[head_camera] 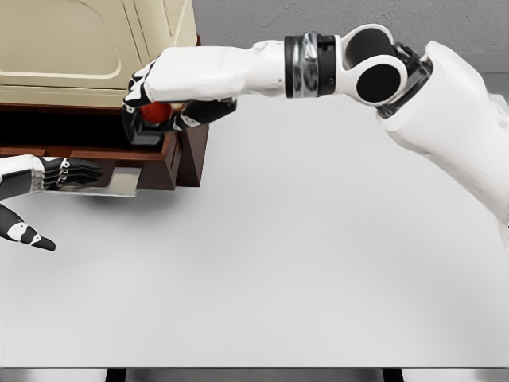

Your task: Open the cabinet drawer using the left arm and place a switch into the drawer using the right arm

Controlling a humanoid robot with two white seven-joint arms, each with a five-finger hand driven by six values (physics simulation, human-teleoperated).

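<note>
Gripping a black red-buttoned switch (153, 119), right hand (171, 91) overhangs drawer (171, 159).

A broad white surface (302, 263) fills most of the view, its near edge running straight along the bottom. Only one thing stands directly on it — a cabinet (95, 48) at the far left corner (cream panels above, a dark reddish-brown body below). Its drawer (155, 159) juts out over the white top, a pale handle plate at the front.
</note>
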